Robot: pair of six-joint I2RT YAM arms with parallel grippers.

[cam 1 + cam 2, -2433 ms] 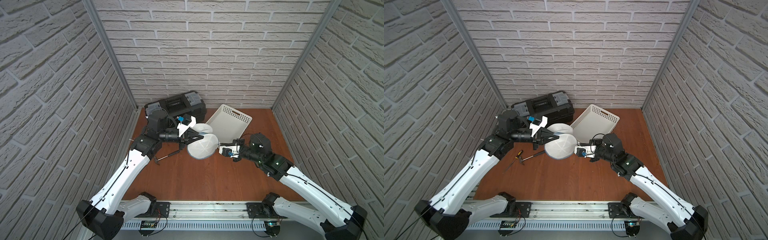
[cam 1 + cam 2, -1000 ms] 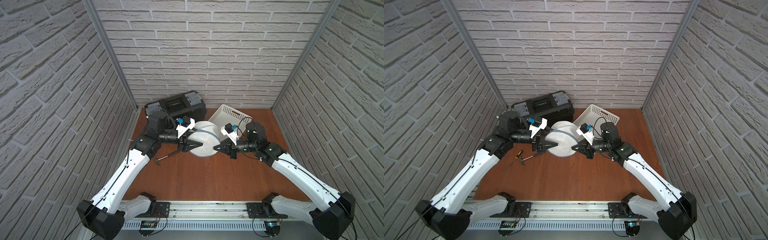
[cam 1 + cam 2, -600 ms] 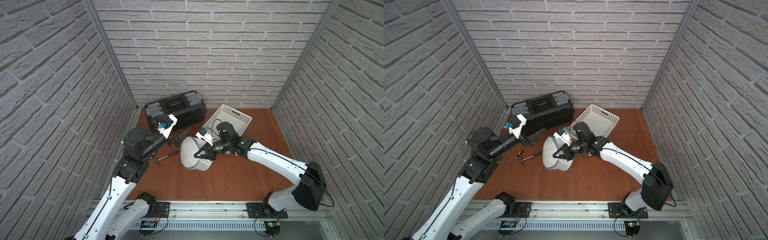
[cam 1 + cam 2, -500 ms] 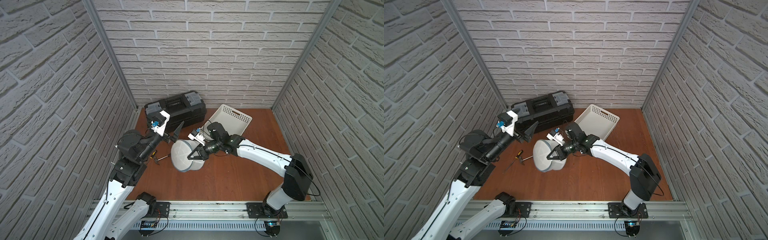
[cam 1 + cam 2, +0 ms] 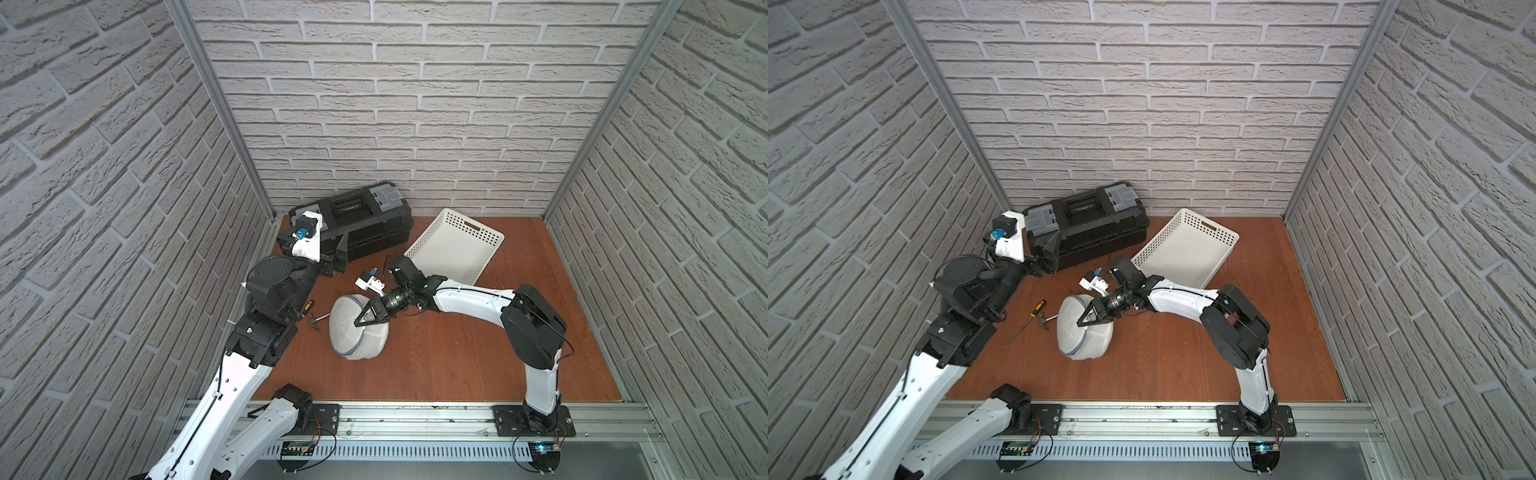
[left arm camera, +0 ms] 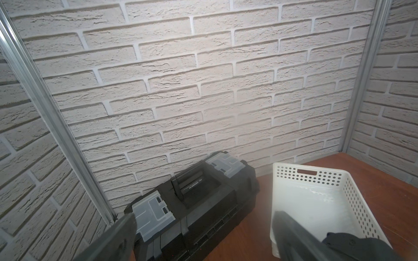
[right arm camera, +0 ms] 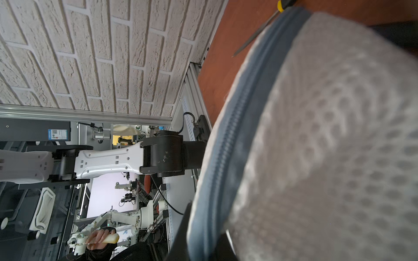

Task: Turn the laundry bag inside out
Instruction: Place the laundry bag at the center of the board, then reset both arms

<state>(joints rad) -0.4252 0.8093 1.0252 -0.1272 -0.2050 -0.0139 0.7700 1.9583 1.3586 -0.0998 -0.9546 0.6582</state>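
black toolbox [image 5: 357, 224] sits upright by the back wall [image 5: 415, 124], white basket [image 5: 453, 249] just beside it. the laundry bag [image 5: 353, 336] lies on the floor [image 5: 457, 357] in front, right gripper [image 5: 360, 322] pinching its mesh, left gripper [image 5: 337, 255] spread wide near the toolbox.

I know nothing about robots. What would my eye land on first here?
Probably the white mesh laundry bag in the middle of the wooden table, pinched by the right end effector. Next comes the left end effector, held up and wide open by the black toolbox at the back wall, with a white basket beside the toolbox.
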